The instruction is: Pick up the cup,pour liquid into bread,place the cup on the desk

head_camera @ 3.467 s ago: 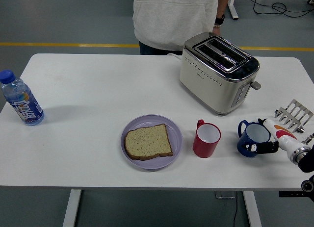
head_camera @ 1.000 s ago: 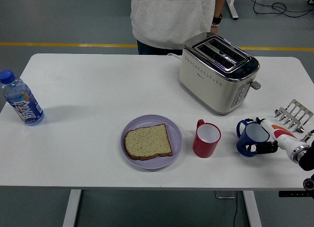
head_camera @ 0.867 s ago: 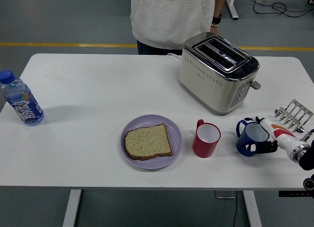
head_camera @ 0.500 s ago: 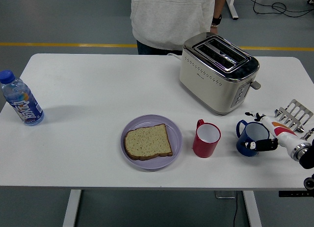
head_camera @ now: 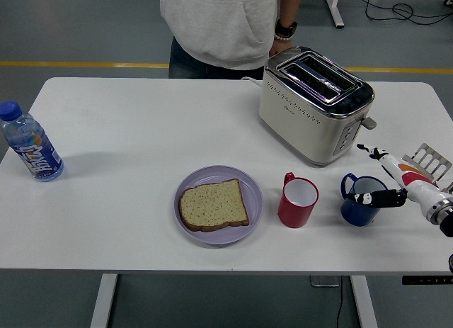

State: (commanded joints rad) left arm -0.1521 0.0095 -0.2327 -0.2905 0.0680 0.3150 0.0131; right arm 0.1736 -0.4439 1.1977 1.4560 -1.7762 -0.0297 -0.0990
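Note:
A blue cup [head_camera: 359, 204] stands upright on the white table [head_camera: 141, 122], right of a red cup [head_camera: 297, 200]. A slice of bread [head_camera: 212, 205] lies on a purple plate [head_camera: 253, 184] at the front centre. My right hand [head_camera: 364, 173] comes in from the right edge just beside the blue cup. Its fingers are spread: one dark finger [head_camera: 379, 198] reaches across the cup's rim, and another [head_camera: 369, 151] points up and away toward the toaster. The hand does not close on the cup. My left arm is out of view.
A cream toaster [head_camera: 315, 105] stands behind the cups. A metal rack [head_camera: 433, 158] lies at the right edge behind my hand. A water bottle [head_camera: 30, 144] stands at the far left. A person [head_camera: 219, 23] stands at the table's far side.
My right hand's fingers have spread apart off the blue cup, and the wrist has risen a little. The cup stays on the table. The person has shifted left.

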